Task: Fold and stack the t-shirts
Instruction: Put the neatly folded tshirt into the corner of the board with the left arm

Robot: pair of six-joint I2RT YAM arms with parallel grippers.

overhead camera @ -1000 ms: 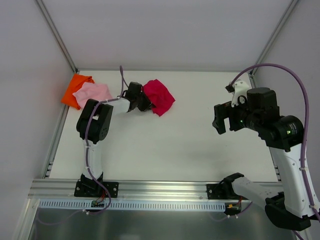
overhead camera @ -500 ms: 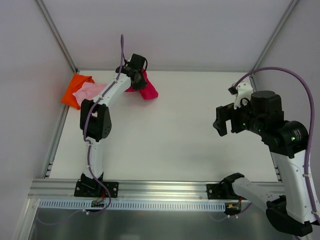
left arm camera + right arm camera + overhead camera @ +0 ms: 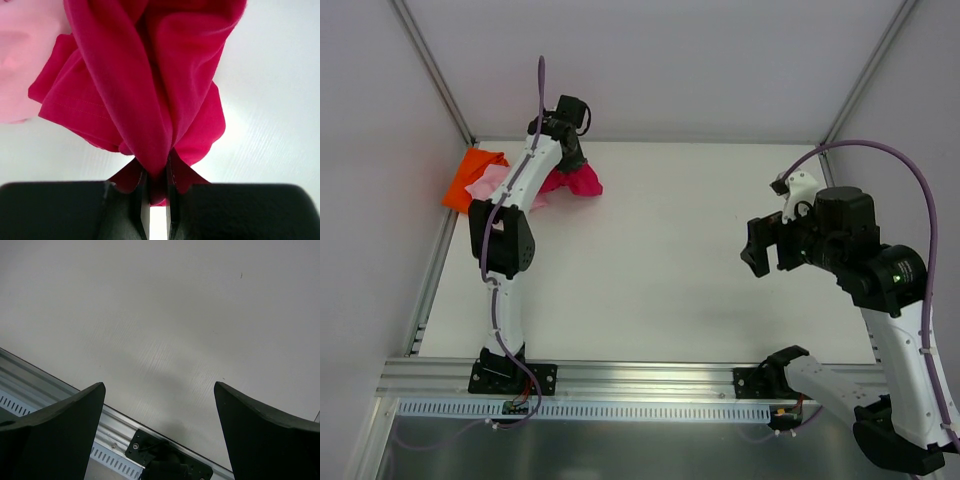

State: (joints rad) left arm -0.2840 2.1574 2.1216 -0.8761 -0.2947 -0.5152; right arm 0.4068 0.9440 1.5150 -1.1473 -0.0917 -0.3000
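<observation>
The red shirt [image 3: 150,75] hangs in a bunch from my left gripper [image 3: 157,200], whose jaws are pinched almost together on a thin gather of cloth. It is at the far left of the table [image 3: 670,260], with its lower folds just beside the pink shirt [image 3: 492,184], which overlaps the orange shirt [image 3: 470,168] in the corner. My worry is the grip: so little fabric is caught that I think a quick swing could pull it free and drop the shirt in a heap. It also looks wadded rather than folded, so laying it down from here would likely leave a lump on the pile, not a flat layer. The trailing folds could snag the pink shirt and drag it off the orange one. My right gripper [image 3: 760,250] is spread wide, holds nothing and sits well apart on the right, so it cannot help spread the cloth. From above, the left arm [image 3: 510,205] covers much of the pink shirt and part of the red. I cannot tell whether the red touches the pink or the table. The left wrist view cuts off the shirt's far end, and I can make out neither collar nor sleeves.
</observation>
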